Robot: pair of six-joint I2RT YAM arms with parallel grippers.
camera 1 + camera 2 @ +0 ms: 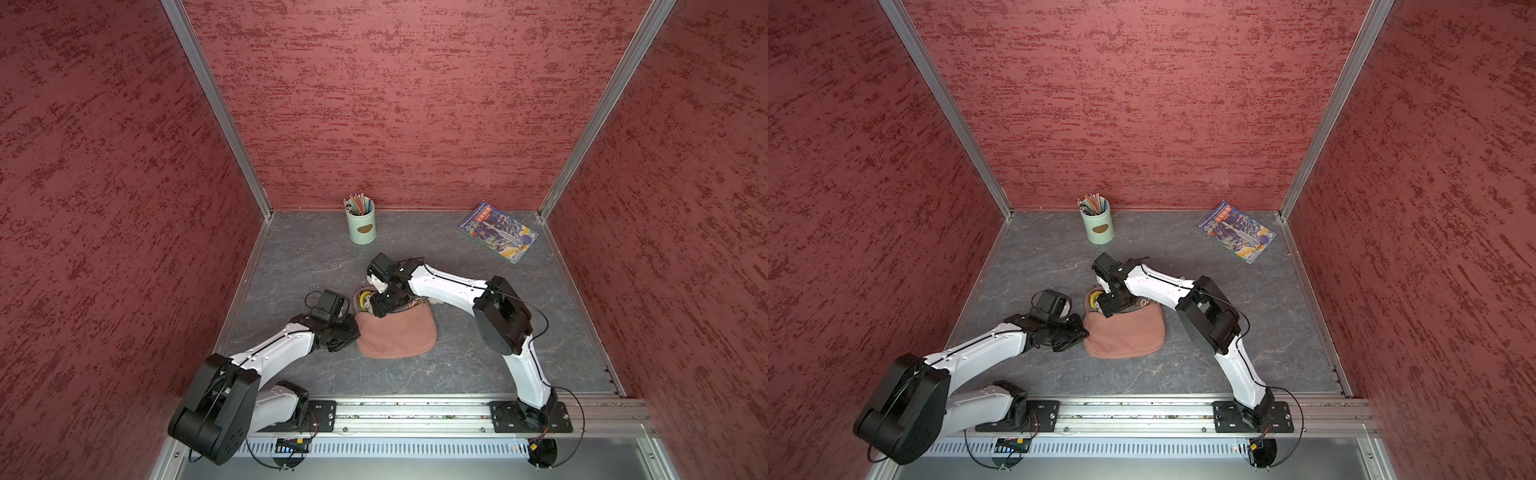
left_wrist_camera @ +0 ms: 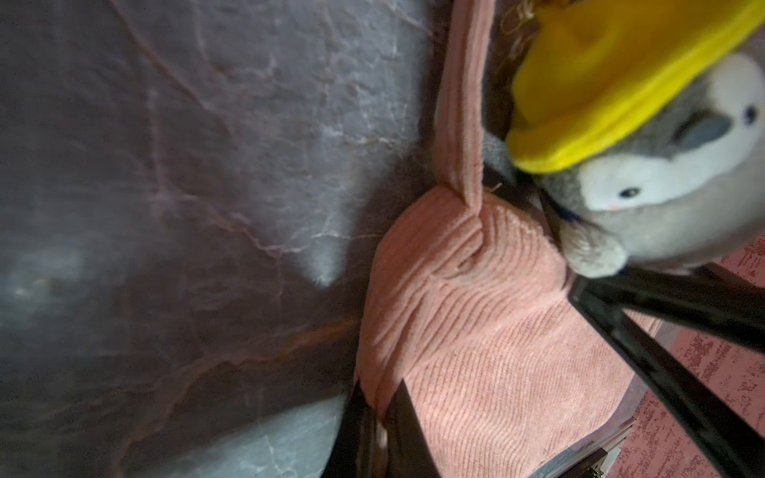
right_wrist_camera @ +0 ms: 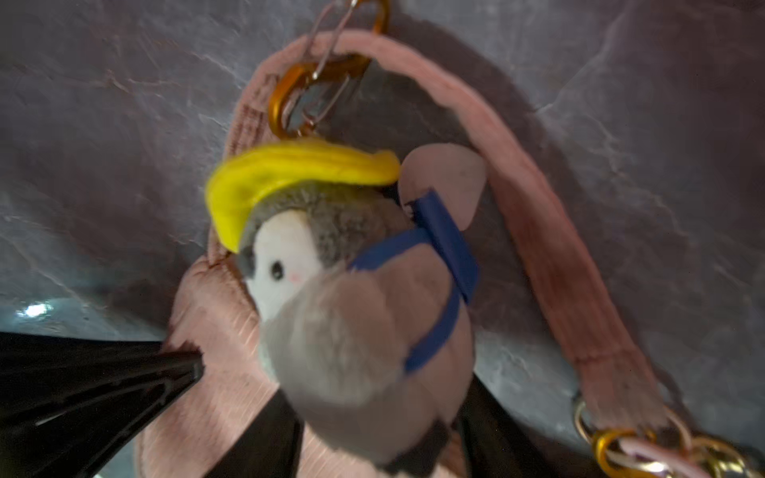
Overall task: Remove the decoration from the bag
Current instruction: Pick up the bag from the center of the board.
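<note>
Left gripper (image 2: 374, 414) is clamped on the left end of the bag (image 1: 397, 332). Right gripper (image 3: 381, 434) has its jaws apart either side of a penguin charm (image 3: 352, 310) in a yellow hat, and I can't tell if it's squeezing. No readable writing, the book (image 1: 498, 232) cover's too small. Bag lies flat mid-table, long axis left to right, curved bottom toward the arm bases. The decoration (image 1: 436, 302) is the penguin charm under my right gripper at the bag's left end. One bag, one penguin, one pencil cup (image 1: 360, 226), one book
</note>
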